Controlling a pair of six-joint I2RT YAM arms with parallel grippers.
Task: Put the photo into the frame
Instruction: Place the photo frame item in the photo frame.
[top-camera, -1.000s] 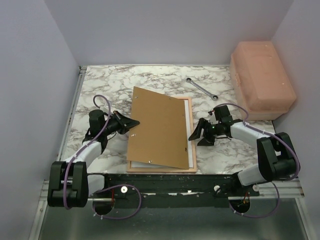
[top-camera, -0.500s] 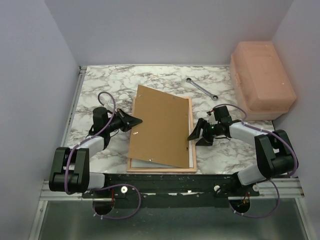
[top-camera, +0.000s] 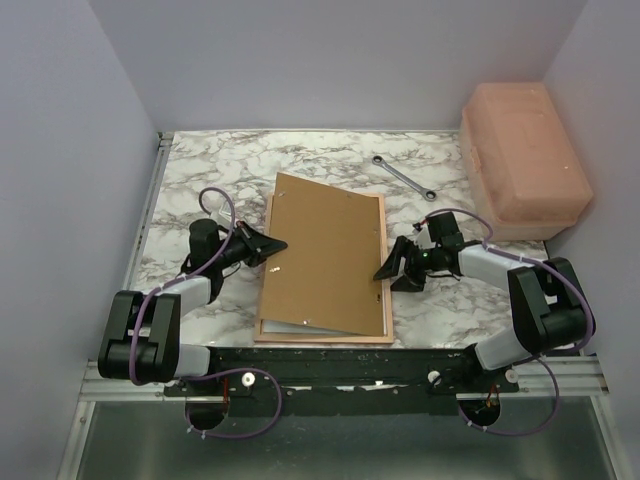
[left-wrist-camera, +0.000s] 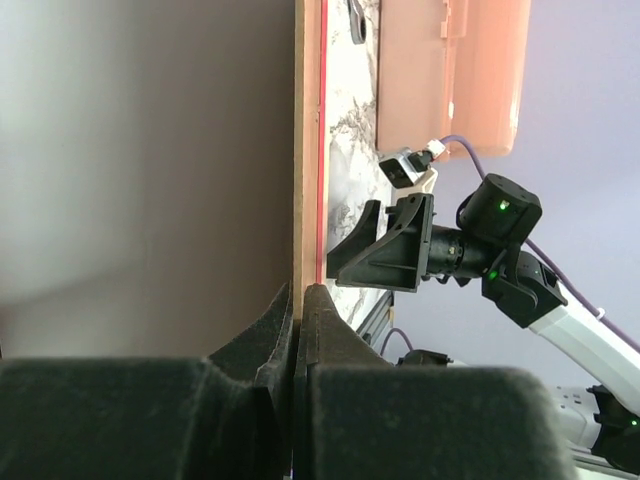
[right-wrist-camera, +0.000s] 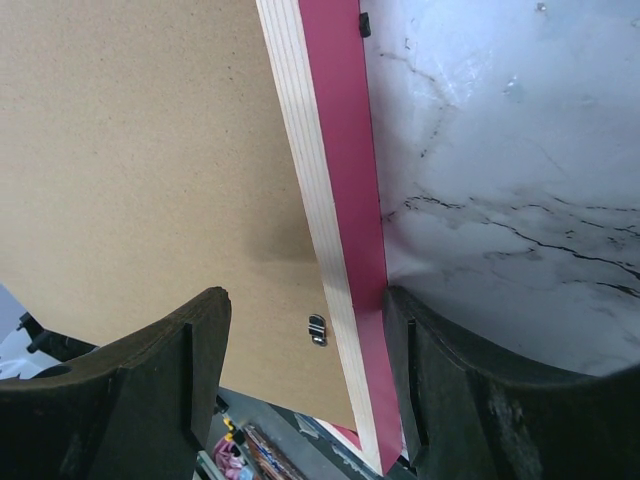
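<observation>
Photo, large glossy print (top-camera: 381, 262), prob. in thin pink-faced wooden frame (top-camera: 325, 340) on marble desk (top-camera: 220, 170). Brown fibreboard backing (top-camera: 320, 255) lay askew, unseated. Left tool (top-camera: 272, 244) pressed together at its edge; right tool (top-camera: 393, 277) spread astride frame rail.

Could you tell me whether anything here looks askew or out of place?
Yes: the brown backing board lies crooked over the frame, its far-left corner jutting past the frame's rim instead of sitting squarely inside it.
</observation>
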